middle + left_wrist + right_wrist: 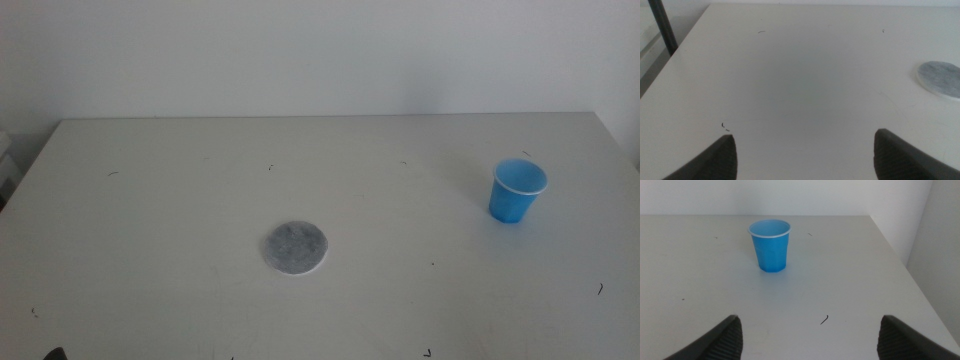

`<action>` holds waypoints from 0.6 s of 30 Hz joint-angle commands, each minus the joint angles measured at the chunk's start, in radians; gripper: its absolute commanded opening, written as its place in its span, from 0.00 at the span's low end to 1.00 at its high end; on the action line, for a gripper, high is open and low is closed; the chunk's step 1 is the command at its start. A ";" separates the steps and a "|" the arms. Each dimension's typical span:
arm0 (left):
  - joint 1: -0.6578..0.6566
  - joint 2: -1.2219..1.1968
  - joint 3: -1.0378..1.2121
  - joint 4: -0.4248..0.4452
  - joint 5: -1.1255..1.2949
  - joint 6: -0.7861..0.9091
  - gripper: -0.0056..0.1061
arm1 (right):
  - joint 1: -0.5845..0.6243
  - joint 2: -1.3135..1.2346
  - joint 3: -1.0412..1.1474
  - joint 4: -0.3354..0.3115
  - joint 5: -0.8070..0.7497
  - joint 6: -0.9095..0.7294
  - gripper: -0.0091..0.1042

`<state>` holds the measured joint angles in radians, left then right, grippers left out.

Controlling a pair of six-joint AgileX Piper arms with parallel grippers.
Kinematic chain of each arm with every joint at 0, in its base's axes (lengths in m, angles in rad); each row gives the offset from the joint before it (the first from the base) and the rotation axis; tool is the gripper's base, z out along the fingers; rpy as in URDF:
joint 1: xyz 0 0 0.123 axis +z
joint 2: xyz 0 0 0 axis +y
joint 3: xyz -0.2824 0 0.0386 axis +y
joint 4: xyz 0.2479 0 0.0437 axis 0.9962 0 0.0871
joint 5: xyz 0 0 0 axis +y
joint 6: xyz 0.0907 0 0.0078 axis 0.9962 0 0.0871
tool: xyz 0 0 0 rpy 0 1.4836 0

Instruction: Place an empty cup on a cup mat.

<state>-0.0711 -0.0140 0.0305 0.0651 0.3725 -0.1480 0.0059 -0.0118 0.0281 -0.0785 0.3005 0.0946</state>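
The blue cup (pixel 517 190) stands upright and empty on the right side of the white table; it also shows in the right wrist view (pixel 770 245), some way ahead of my open right gripper (pixel 807 330). The grey cup mat (pixel 295 248) lies flat near the table's middle; its edge shows in the left wrist view (pixel 940 79), off to one side of my open left gripper (pixel 805 150). Both grippers are empty and low near the table's front edge, out of the middle view. Cup and mat are well apart.
The white table (pixel 150 220) bears small dark specks. A dark post (pixel 662 27) stands beyond the table's left edge. The table's right edge (pixel 910 275) runs a few cup widths to the right of the cup.
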 commanded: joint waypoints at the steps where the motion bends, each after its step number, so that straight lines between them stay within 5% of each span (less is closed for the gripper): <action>1: 0.001 -0.003 -0.006 0.000 -0.067 -0.011 0.99 | 0.003 -0.011 -0.047 -0.008 -0.060 -0.009 0.85; 18: 0.001 -0.003 -0.006 0.000 -0.067 -0.011 0.99 | 0.003 0.408 -0.462 -0.008 0.049 -0.008 0.85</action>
<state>-0.0711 -0.0140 0.0305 0.0651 0.3725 -0.1480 0.0059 0.3369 -0.3581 -0.0785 0.4071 0.0946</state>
